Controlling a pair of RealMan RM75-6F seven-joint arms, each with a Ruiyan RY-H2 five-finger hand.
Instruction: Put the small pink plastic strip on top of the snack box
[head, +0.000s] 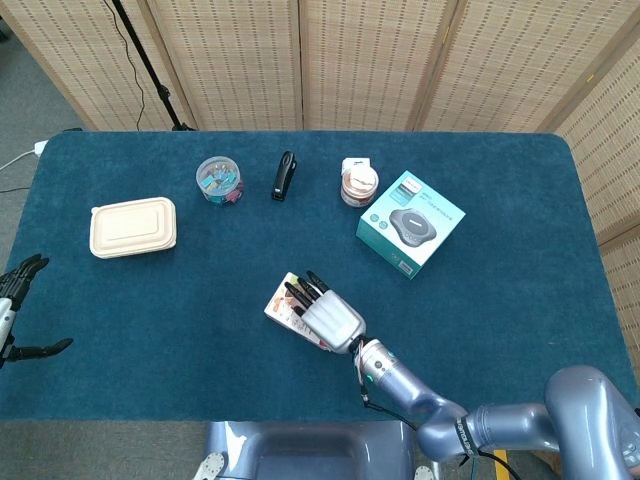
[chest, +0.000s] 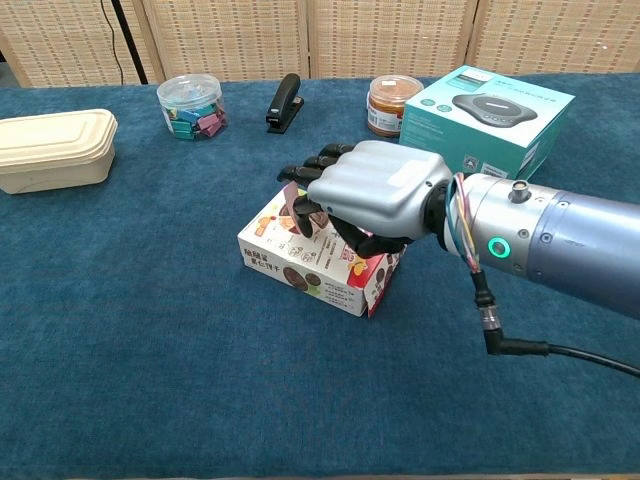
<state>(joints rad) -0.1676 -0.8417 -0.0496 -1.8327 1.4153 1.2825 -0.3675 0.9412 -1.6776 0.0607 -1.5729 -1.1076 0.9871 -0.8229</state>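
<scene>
The snack box (chest: 300, 266) lies flat on the blue cloth near the table's middle; the head view shows the same snack box (head: 281, 307) partly under my hand. My right hand (chest: 371, 194) hovers over its top, fingers curled down. It pinches the small pink plastic strip (chest: 293, 204) between fingertips and thumb, and the strip's lower end sits close to or on the box's top. In the head view my right hand (head: 331, 316) covers the strip. My left hand (head: 17, 289) hangs off the table's left edge with fingers spread, holding nothing.
A beige lunch box (chest: 52, 150) sits at the far left. Along the back stand a clear jar of clips (chest: 191, 105), a black stapler (chest: 284, 103), a small orange-lidded jar (chest: 388, 103) and a teal device box (chest: 487, 115).
</scene>
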